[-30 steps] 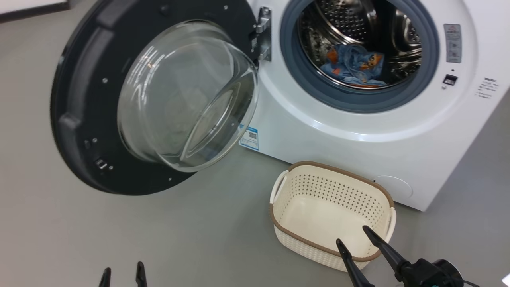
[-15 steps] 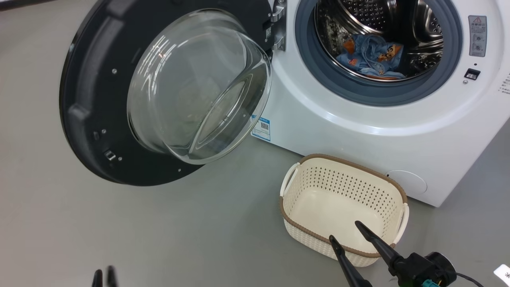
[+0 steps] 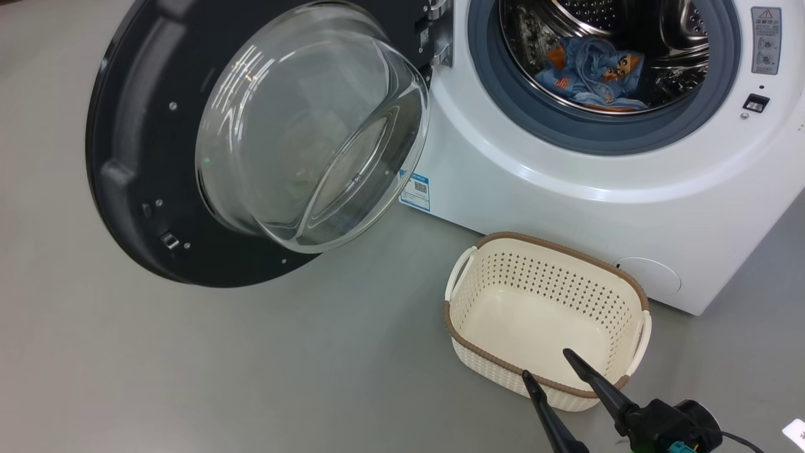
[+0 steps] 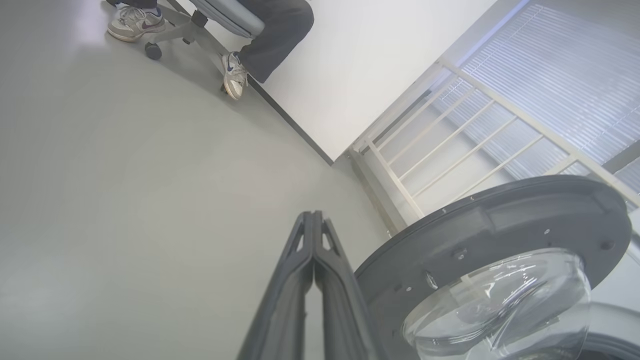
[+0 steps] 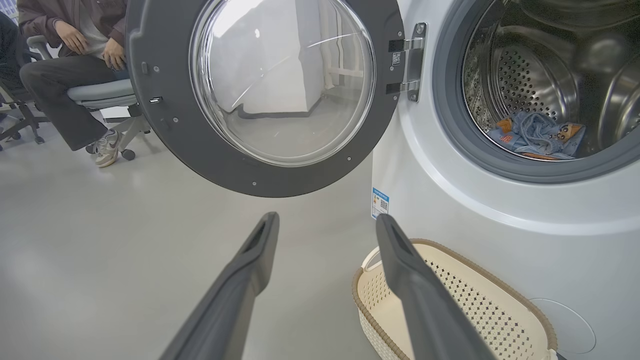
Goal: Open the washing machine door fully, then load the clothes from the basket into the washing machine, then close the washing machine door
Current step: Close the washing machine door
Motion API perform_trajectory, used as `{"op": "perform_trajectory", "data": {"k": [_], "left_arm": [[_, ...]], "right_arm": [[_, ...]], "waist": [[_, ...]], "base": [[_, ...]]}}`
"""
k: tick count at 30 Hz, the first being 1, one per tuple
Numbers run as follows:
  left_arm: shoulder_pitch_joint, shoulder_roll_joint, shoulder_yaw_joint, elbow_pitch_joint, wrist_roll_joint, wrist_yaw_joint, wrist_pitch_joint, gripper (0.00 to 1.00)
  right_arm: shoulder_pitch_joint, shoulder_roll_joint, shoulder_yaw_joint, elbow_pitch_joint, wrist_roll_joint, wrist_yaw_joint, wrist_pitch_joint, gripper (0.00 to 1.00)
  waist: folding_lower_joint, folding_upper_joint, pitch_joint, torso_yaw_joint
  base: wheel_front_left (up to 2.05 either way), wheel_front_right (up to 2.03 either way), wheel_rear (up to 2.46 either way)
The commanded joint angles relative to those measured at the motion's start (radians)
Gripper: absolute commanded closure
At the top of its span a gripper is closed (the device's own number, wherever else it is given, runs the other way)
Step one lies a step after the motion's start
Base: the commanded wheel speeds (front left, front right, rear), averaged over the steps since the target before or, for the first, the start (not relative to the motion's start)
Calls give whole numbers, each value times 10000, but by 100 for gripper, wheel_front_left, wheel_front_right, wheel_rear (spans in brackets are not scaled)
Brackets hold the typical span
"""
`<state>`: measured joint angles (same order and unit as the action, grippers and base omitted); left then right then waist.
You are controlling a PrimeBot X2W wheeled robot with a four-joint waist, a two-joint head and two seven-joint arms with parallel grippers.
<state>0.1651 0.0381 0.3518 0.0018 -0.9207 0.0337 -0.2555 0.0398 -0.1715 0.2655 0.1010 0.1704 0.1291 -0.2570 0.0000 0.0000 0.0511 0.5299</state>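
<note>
- On the washing machine (image 3: 566, 207) front, beyond the right gripper (image 3: 546, 363): blue label sticker (image 3: 415, 190) with a QR code, wording illegible.
- Farther beyond: grey warning label (image 3: 765, 41), red triangle sign.

Big white front-loader washing machine (image 3: 566, 207) runs off the top and right edges, and the round black-rimmed door (image 3: 126, 189) gets clipped up top too. Print on the small blue label sticker (image 3: 415, 190) is too tiny to read.

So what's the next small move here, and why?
Probably swing the left gripper behind the washing machine door to start pushing it shut: the clothes lie inside the washing machine, the basket is empty, and the door stands wide open.
</note>
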Motion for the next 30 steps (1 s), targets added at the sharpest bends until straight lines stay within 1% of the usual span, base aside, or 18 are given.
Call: {"op": "perform_trajectory", "data": {"k": [1,2,4,7,11,12,13,14,15,18,22,24,30], "left_arm": [[-738,122,683,-23,-566,-314,-63,100],[-961,181,869,145,-927,-482,-20,100],[-1570,629,1327,577,-1783,-743,338,100],[-2530,1516,1905,1246,-2721,-777,954,100],[-3883,2623,2386,2382,-3620,-660,1660,100],[-3883,2623,2386,2382,-3620,-660,1660,100],[-4214,2844,2495,2699,-3857,-576,1840,100],[-4809,3314,2688,3334,-4217,-425,2144,100],[-5077,3555,2761,3711,-4360,-333,2303,100],[-5836,4173,2589,4575,-4568,-174,2922,100],[-6884,4745,2634,5536,-5010,47,3479,100],[-7395,4930,2779,6023,-5306,136,3648,100],[-8558,5313,3200,7193,-6022,106,3970,100]], "right_arm": [[-72,10,126,-244,22,16,-48,0],[-51,23,107,-256,13,16,-48,0],[-5,48,98,-279,-5,16,-48,0],[72,59,87,-289,-18,16,-48,0],[172,34,16,-312,-42,16,-48,0],[172,34,16,-312,-42,16,-48,0],[189,34,2,-322,-54,16,-48,0],[195,12,19,-338,-75,16,-48,0],[190,-12,43,-336,-78,16,-48,0],[130,-129,85,-318,-94,16,-48,0],[41,-294,115,-302,-99,16,-48,0],[43,-367,120,-267,-96,16,-48,0],[93,-567,105,-215,-82,16,-48,0]], "waist": [[0,0,14,-14],[0,0,32,-19],[0,0,59,-21],[0,0,105,-33],[0,0,182,-52],[0,0,182,-52],[0,0,222,-83],[0,0,314,-178],[0,0,370,-235],[0,0,601,-390],[0,0,910,-604],[0,0,1031,-696],[0,0,1326,-1025]], "base": [[0,0,0],[0,0,0],[0,0,0],[0,0,0],[0,0,0],[0,0,0],[0,0,0],[0,0,0],[0,0,0],[0,0,0],[0,0,0],[0,0,0],[0,0,0]]}}
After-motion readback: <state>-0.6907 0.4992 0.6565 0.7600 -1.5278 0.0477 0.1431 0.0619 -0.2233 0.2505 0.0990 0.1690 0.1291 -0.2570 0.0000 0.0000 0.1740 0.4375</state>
